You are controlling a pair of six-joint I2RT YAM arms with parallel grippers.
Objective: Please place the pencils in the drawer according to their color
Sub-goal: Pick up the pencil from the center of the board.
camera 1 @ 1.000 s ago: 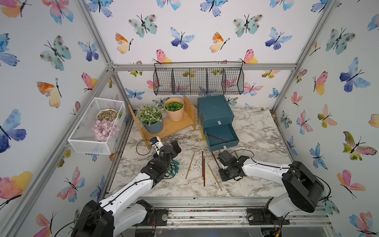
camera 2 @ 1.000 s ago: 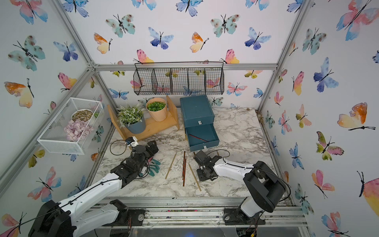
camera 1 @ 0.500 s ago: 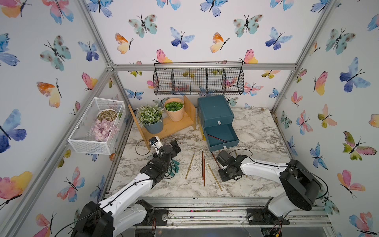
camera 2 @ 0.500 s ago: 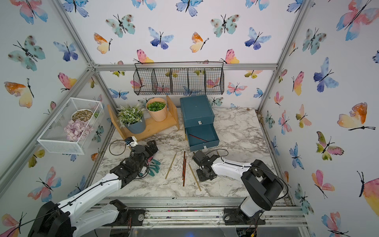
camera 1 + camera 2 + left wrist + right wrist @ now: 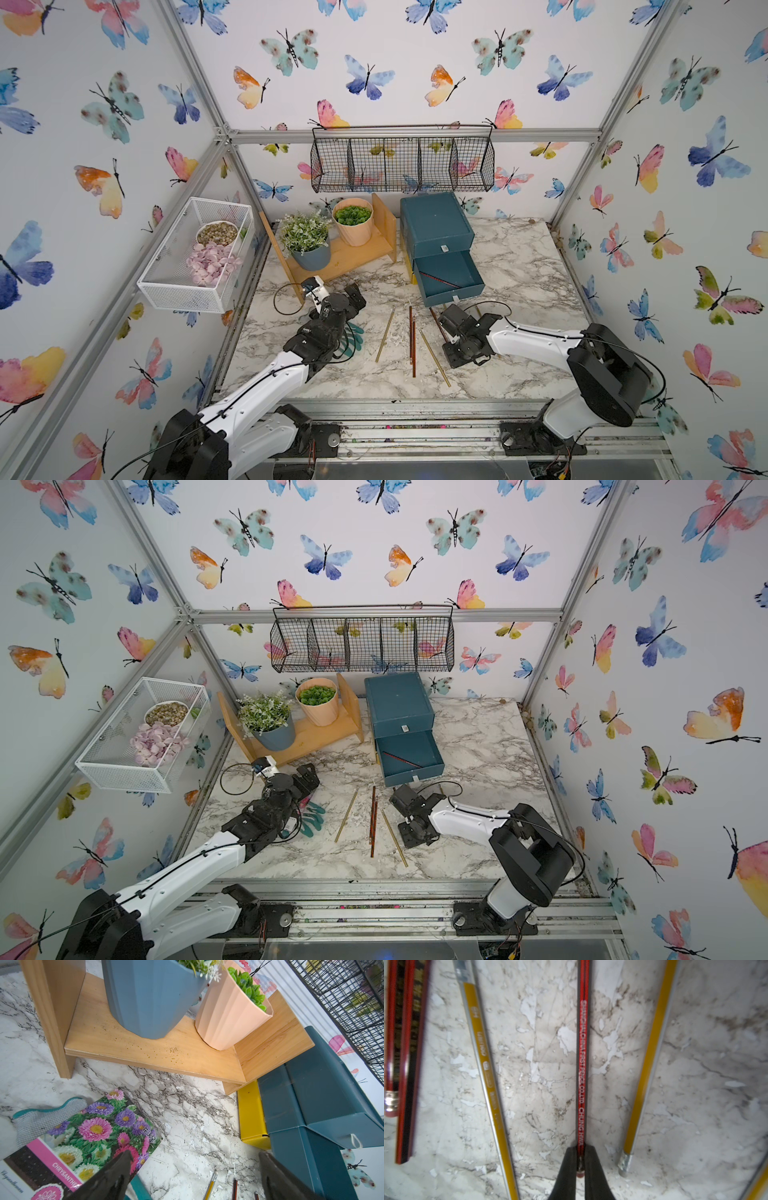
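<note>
Right wrist view: 1 red-and-black pencil (image 5: 583, 1064) is clamped near its end between the nearly closed jaws of the right gripper (image 5: 581, 1151).
In both top views, the teal chest (image 5: 436, 224) is seen at the back of the table (image 5: 519, 266), its middle drawer (image 5: 465, 266) pulled out with 1 pencil inside (image 5: 440, 280); other pencils (image 5: 411, 336) lie loose between the 2 arms. In the left wrist view, the left gripper (image 5: 194, 1154) is spread wide, empty, by a seed packet (image 5: 93, 1132).

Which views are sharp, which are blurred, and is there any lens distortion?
Right wrist view: print on the red pencil in the shut right gripper is readable, the edges blur, the yellow pencil looks bowed. Left wrist view: seed packet sharp. Both top views: evenly lit, sharp.
</note>
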